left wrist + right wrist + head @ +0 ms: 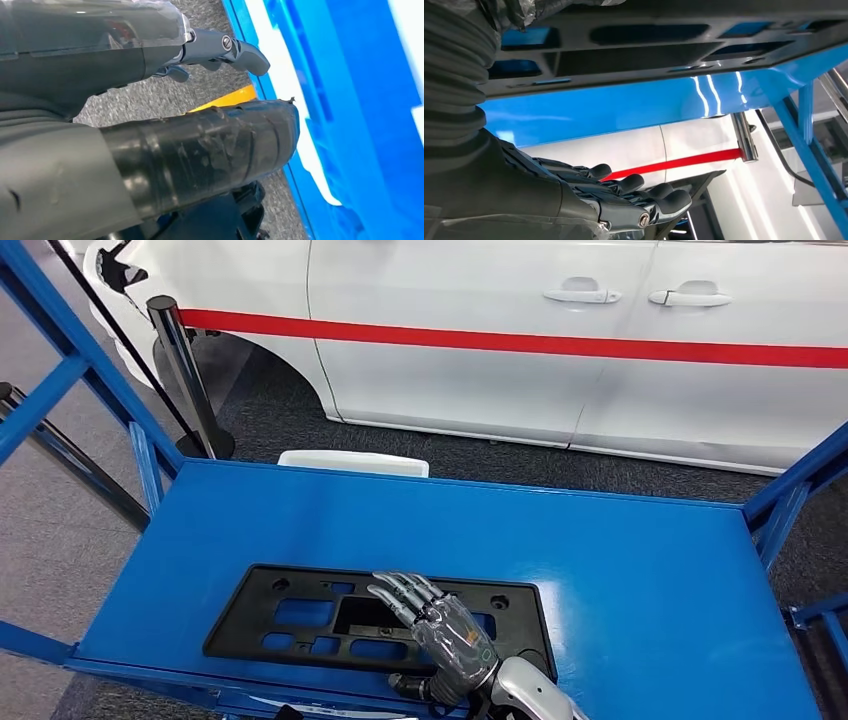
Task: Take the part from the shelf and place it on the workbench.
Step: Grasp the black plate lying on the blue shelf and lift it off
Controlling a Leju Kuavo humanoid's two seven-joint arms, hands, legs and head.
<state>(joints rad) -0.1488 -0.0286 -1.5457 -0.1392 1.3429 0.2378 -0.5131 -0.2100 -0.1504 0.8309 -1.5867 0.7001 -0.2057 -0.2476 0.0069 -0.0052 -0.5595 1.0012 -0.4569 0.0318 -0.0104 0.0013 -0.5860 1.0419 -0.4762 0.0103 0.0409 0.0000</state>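
One black plastic part point(330, 625), a flat licence-plate-style frame with rectangular cut-outs and small holes at its corners, lies flat on the blue shelf point(620, 580), toward the near edge and left of the middle. The right hand point(440, 635) is over the right half of the part, palm down, with its fingers point(400, 592) stretched forward and lying close together across the part's upper surface; whether they press on it or hover just above it cannot be told from the head view. In the right wrist view the part point(634, 52) shows as a dark slotted panel against the glossy blue surface, and the right hand point(624, 195) has its dark fingers extended side by side with nothing between them, so it is unclenched and grips nothing.

The left hand point(200, 115) hangs beside the blue shelf frame point(350, 125), above grey carpet point(150, 97) crossed by a yellow floor stripe point(225, 97); its taped thumb point(210, 150) and a dark finger point(240, 50) stand apart with nothing held.

Beyond the shelf stands a white car point(560, 350) with a red stripe point(520, 342) along its doors and two door handles point(640, 296). A black stanchion post point(185, 375) stands at the left near the front wheel arch, and blue uprights point(75, 360) frame the shelf on both sides.
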